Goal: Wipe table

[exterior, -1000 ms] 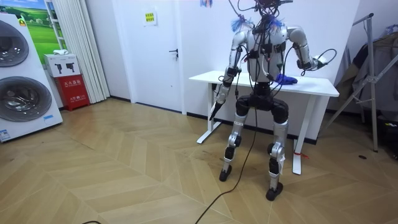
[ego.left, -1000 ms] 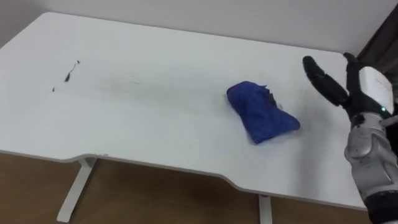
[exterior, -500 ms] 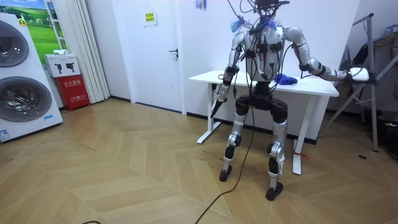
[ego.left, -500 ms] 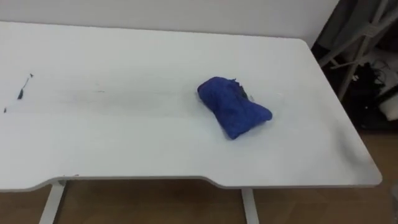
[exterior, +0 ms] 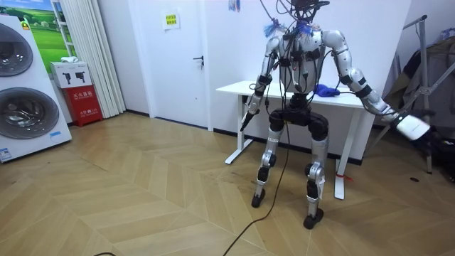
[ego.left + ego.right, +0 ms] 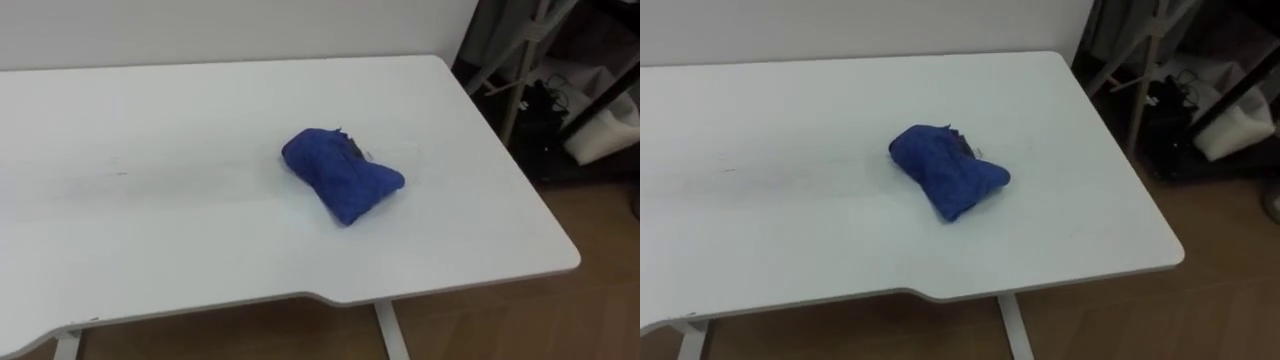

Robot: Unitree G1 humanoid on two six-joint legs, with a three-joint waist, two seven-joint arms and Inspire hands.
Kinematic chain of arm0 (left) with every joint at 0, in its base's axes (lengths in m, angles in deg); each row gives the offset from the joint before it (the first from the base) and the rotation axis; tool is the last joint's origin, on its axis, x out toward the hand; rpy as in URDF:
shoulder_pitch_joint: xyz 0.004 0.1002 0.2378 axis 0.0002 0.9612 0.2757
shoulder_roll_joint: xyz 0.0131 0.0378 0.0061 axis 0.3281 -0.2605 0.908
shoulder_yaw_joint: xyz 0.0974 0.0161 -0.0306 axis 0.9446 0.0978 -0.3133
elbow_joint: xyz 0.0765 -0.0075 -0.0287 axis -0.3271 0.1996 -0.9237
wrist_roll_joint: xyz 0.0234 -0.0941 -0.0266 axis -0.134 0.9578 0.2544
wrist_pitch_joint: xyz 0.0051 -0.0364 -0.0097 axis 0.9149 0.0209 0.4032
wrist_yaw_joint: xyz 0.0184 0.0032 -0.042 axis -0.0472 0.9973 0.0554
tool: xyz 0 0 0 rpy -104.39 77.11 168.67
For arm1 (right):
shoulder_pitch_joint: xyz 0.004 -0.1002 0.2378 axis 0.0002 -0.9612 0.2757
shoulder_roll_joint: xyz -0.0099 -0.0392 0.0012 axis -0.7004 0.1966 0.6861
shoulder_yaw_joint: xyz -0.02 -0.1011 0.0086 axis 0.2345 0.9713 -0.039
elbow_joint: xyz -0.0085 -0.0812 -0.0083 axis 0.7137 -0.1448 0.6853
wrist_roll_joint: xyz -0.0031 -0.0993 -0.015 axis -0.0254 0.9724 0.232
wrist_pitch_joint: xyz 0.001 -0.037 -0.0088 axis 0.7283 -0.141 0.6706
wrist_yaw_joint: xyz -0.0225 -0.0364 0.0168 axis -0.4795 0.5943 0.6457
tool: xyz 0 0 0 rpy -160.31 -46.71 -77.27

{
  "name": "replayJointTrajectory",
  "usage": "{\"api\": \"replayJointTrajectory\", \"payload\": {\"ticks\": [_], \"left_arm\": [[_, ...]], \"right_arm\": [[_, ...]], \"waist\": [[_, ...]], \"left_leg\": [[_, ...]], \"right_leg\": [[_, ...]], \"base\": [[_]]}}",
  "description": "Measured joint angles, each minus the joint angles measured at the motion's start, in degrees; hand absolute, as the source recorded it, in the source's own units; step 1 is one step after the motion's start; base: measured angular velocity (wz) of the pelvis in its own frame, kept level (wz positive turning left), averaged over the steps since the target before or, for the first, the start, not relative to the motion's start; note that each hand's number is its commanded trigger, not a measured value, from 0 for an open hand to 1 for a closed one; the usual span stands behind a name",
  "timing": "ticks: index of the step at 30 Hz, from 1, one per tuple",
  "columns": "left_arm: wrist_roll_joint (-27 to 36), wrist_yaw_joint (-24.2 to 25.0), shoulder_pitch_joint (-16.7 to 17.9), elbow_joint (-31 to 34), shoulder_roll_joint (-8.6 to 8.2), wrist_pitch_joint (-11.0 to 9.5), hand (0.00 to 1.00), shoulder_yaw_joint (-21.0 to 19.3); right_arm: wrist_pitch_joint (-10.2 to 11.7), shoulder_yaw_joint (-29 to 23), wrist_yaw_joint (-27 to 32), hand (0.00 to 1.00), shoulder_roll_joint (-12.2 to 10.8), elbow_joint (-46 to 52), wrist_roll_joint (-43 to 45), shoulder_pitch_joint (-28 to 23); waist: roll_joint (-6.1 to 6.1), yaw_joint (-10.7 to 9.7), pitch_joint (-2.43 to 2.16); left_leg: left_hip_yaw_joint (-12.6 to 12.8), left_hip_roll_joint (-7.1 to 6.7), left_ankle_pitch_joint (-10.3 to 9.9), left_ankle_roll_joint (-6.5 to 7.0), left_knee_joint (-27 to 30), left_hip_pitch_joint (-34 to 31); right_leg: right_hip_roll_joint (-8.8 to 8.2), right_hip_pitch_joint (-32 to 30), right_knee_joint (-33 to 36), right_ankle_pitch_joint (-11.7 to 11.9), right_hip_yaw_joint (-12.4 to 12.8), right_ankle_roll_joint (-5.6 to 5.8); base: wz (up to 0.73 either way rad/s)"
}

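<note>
Right hand low, far outward — left hand at hip

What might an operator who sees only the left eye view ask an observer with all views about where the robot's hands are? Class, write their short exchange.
Operator: I see the blue cloth lying on the white table. Where is the right hand?
Observer: In the room view the right hand is out past the table's end at the room view's right, on an arm sloping downward.
Operator: And the left hand?
Observer: The left hand hangs at the robot's side, near the table's other end.
</note>
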Motion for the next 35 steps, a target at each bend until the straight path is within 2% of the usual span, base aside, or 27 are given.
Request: {"api": "replayJointTrajectory", "payload": {"ticks": [3,4,7,10,12,14,16,18,20,23,25,35], "left_arm": [[-0.1,0.0,-0.5,-0.6,-0.48,-0.2,0.0,0.2],[-0.1,0.0,-0.7,-0.9,-0.57,-0.2,0.0,0.2],[-0.2,-0.4,-1.3,-2.5,-0.69,-0.5,0.0,2.0],[-0.1,-0.9,-2.6,-5.5,-0.84,-1.4,0.0,4.6],[-0.4,-1.1,-3.2,-6.2,-1.44,-1.8,0.0,4.9],[-1.6,-1.2,-3.6,-6.8,-1.9,-2.1,0.0,6.0],[-1.9,-1.6,-3.4,-6.9,-1.94,-2.1,0.0,7.4],[-2.9,-2.6,-3.3,-6.9,-2.05,-1.9,0.0,8.7],[-2.9,-4.3,-3.3,-7.3,-2.27,-1.7,0.0,10.6],[-3.0,-5.7,-3.5,-8.4,-2.62,-1.5,0.0,12.8],[-2.9,-6.2,-3.7,-8.5,-2.88,-1.1,0.0,13.5],[-2.9,-6.6,-4.9,-8.4,-3.84,-1.2,0.0,15.7]], "right_arm": [[-0.2,2.4,-3.1,0.0,-2.2,-3.0,-0.4,-1.3],[-0.4,3.0,-4.1,0.0,-3.4,-3.0,0.8,-1.6],[-0.5,8.7,-6.0,0.0,-5.3,-3.4,3.7,-1.8],[-0.4,15.1,-7.9,0.0,-7.8,-3.4,9.1,-1.4],[-0.2,18.6,-9.4,0.0,-9.5,-3.0,12.9,-1.1],[0.0,22.7,-11.0,0.0,-11.5,-2.9,17.1,-1.0],[0.0,25.6,-12.1,0.0,-12.5,-2.5,19.2,-0.3],[0.3,27.7,-12.6,0.0,-12.9,-1.8,19.7,-0.4],[0.7,30.4,-12.9,0.0,-13.2,-2.0,19.5,-0.5],[0.7,32.1,-13.8,0.0,-13.8,-2.9,19.3,-0.6],[0.7,32.3,-14.5,0.0,-14.3,-3.0,19.4,-1.0],[1.0,33.4,-16.3,0.0,-15.2,-3.0,14.1,-1.8]], "waist": [[0.28,-0.1,-0.07],[0.61,0.1,0.03],[0.91,0.6,0.07],[1.34,2.1,-0.05],[1.71,3.1,-0.22],[2.01,4.9,-0.24],[2.32,5.5,-0.2],[2.78,6.1,-0.1],[3.31,6.3,0.1],[3.67,6.2,0.36],[3.84,6.0,0.33],[3.16,4.8,0.3]], "left_leg": [[0.0,0.01,-0.3,0.08,0.4,0.0],[0.0,0.0,-0.3,0.07,0.4,0.1],[-0.1,-0.01,-0.5,-0.23,0.4,0.2],[-0.2,0.0,-0.4,0.06,0.5,0.2],[-0.2,-0.01,-0.4,0.08,0.5,0.2],[-0.2,0.0,-0.4,0.07,0.4,0.2],[-0.3,-0.01,-0.4,0.08,0.5,0.2],[-0.4,-0.01,-0.5,0.1,0.4,0.3],[-1.3,-0.01,-0.6,0.09,0.4,0.3],[-2.0,-0.01,-0.6,0.1,0.4,0.1],[-2.4,-0.01,-0.6,0.1,0.5,-0.2],[-3.1,-0.02,-0.6,0.11,1.1,-0.9]], "right_leg": [[-0.1,0.0,0.4,0.0,0.1,0.01],[-0.09,0.0,0.4,0.0,0.1,0.01],[0.07,0.0,0.4,0.0,0.3,0.01],[0.14,-0.3,0.5,0.0,0.7,-0.01],[0.15,-0.4,0.5,0.0,0.6,0.0],[0.21,-0.4,0.5,0.0,0.6,0.01],[0.2,-0.3,0.5,0.0,0.1,0.01],[0.2,0.0,0.1,0.0,-0.2,0.02],[0.16,1.1,-0.5,0.2,-1.7,0.21],[0.12,1.7,-1.4,0.2,-2.3,0.22],[0.08,1.7,-1.4,0.1,-2.8,0.27],[0.05,1.7,-1.6,0.1,-3.4,0.35]], "base": [[0.0],[-0.04],[-0.05],[-0.03],[0.0],[0.0],[0.02],[0.07],[0.19],[0.13],[0.11],[0.03]]}}
